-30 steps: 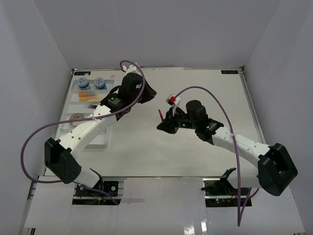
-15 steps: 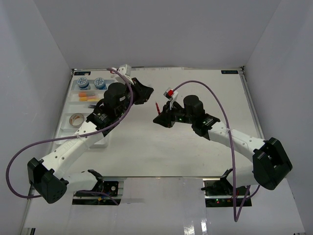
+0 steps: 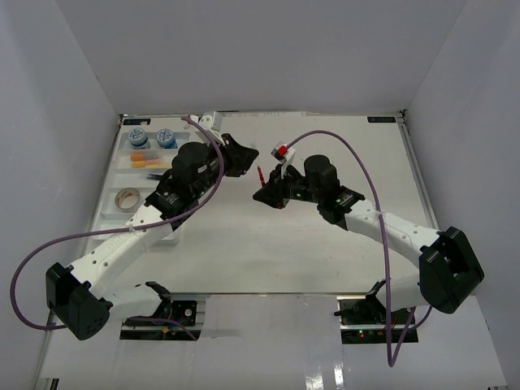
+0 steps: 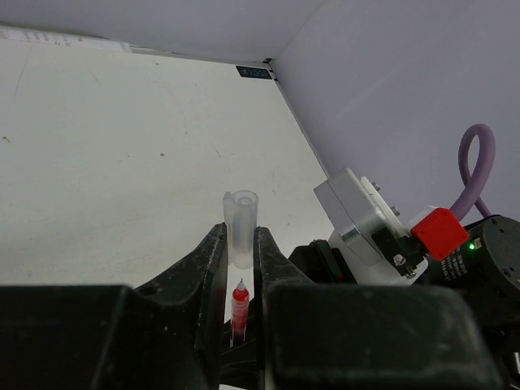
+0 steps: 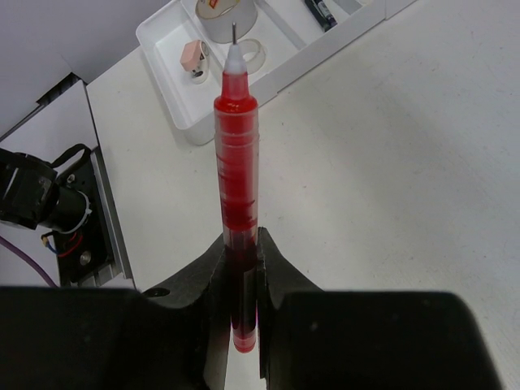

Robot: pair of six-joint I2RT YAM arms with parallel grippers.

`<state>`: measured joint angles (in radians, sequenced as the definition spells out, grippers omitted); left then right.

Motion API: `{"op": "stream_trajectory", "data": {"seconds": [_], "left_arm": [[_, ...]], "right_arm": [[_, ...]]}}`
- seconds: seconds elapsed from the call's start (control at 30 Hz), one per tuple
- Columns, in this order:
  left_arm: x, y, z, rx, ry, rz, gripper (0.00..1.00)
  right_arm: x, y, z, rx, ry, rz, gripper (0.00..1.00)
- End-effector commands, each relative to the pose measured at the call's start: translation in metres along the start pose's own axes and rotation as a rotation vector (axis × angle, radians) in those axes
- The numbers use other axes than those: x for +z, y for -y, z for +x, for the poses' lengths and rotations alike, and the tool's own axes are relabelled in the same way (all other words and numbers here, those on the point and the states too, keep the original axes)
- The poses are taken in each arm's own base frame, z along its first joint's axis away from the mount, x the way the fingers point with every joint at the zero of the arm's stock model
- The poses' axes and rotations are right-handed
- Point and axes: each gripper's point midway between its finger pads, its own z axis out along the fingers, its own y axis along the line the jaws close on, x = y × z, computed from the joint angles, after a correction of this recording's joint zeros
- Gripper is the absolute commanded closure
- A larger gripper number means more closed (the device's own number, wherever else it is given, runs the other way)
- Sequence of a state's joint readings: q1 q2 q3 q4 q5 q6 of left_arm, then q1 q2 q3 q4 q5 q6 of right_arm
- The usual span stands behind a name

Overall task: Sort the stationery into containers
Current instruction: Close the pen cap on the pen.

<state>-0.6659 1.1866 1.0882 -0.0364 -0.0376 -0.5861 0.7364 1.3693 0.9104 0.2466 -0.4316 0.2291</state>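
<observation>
My right gripper [image 5: 241, 244] is shut on a red pen [image 5: 234, 162], bare tip pointing away from the jaws. The pen [image 3: 260, 175] shows as a short red stroke above the table's middle, by that gripper [image 3: 262, 188]. My left gripper [image 4: 240, 240] is shut on a clear pen cap [image 4: 240, 223], which sticks out past its fingertips. The red pen's tip [image 4: 240, 305] shows low in the gap between those jaws, below the cap. The two grippers face each other, left gripper [image 3: 249, 154] just up-left of the right. The white tray [image 3: 114, 183] of containers lies at the far left.
The tray holds two blue-white tubs [image 3: 137, 136], orange and yellow erasers [image 3: 145, 158] and a tan tape roll [image 3: 127, 197]. The right wrist view shows the tan tape roll [image 5: 229, 15], a small clear roll [image 5: 250, 53] and a dark pen [image 5: 319, 10] in it. Walls enclose the table.
The left arm has swung round and its gripper with the cap has risen. The right gripper has carried the red pen up and left, closer to it.
</observation>
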Motion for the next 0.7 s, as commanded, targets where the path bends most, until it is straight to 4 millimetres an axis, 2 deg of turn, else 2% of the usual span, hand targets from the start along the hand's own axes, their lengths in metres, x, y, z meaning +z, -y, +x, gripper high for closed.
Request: {"op": "stream_trajectory", "data": {"seconds": [0.0, 0.33, 0.67], "left_arm": [[-0.013, 0.023, -0.021, 0.021, 0.066, 0.093, 1.00], [-0.018, 0.026, -0.013, 0.032, 0.056, 0.131, 1.00], [-0.016, 0.014, -0.018, 0.053, 0.096, 0.078, 1.00]], "right_arm": [[0.004, -0.007, -0.035, -0.046, 0.084, -0.014, 0.92], [0.002, -0.007, -0.044, -0.056, 0.108, -0.002, 0.92], [0.000, -0.010, -0.045, -0.055, 0.109, -0.014, 0.92]]}}
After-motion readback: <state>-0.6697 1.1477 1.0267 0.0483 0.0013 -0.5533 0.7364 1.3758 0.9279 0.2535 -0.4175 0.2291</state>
